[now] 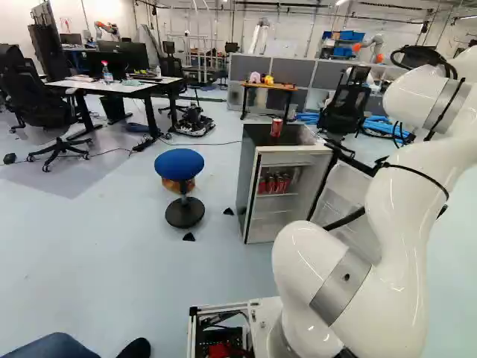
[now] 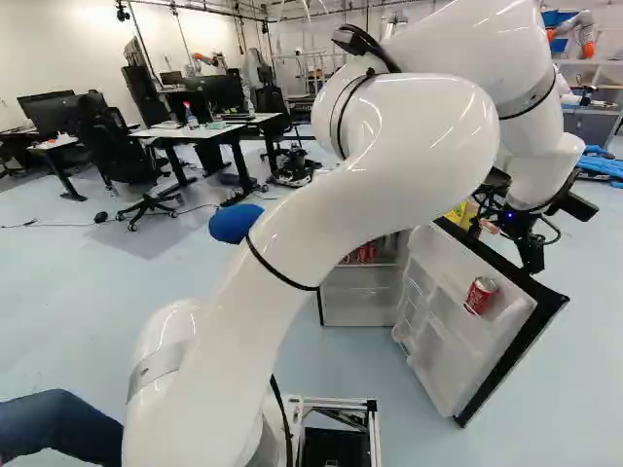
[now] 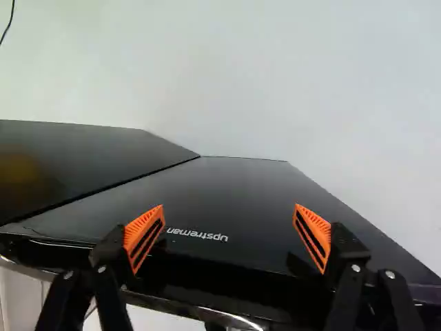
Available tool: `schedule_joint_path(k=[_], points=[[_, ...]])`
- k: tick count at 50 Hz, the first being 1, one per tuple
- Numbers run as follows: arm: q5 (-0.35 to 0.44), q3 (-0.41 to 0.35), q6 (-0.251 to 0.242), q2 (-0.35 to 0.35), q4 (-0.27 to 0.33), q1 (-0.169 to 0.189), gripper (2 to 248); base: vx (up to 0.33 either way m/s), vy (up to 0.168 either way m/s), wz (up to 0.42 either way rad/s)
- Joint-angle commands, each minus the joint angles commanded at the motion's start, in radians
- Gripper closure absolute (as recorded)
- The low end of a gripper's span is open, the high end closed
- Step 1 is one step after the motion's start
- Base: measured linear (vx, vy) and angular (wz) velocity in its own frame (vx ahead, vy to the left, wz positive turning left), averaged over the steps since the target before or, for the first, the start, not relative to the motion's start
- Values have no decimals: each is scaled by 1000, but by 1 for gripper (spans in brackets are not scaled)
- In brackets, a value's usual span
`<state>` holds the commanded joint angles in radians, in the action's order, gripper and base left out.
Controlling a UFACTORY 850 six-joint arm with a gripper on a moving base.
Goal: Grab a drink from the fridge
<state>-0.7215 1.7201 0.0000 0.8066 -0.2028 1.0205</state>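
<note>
Claw open at the fridge door, drink cans ungripped

Your claw point(image 2: 506, 243) is beyond the upper edge of the open door point(image 2: 438, 302) in the right base view. In the wrist view you read the claw point(image 3: 227, 238) as open: its orange pads point(image 3: 145, 238) stand well apart, with nothing gripped. A glossy black panel point(image 3: 227, 189) with pale lettering extends ahead of them; you cannot tell whether either finger touches it.

Drink positions, for your record:
- One red can point(image 1: 276, 127) stands upright on top of the fridge point(image 1: 250, 186).
- A group of red cans point(image 1: 274, 183) stands on a shelf inside; you cannot make out an exact count.
- A single red can point(image 2: 481, 295) sits in the door's inner rack, tilted as you see it in the right base view.

Surroundings: you have a blue-seated stool point(image 1: 179, 164) near the fridge, left of it in the left base view. Farther back at the left, a bottle point(image 1: 106, 72) stands on a white table point(image 1: 123, 86). An orange-topped table point(image 1: 279, 86) stands behind the fridge, bearing small colourful objects point(image 1: 256, 77).
</note>
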Motion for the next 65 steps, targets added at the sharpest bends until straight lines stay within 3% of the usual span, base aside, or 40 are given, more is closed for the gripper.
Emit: schedule_joint_path(k=[65], points=[[0,-212,0,-134,0,-19,3,0,0,0]])
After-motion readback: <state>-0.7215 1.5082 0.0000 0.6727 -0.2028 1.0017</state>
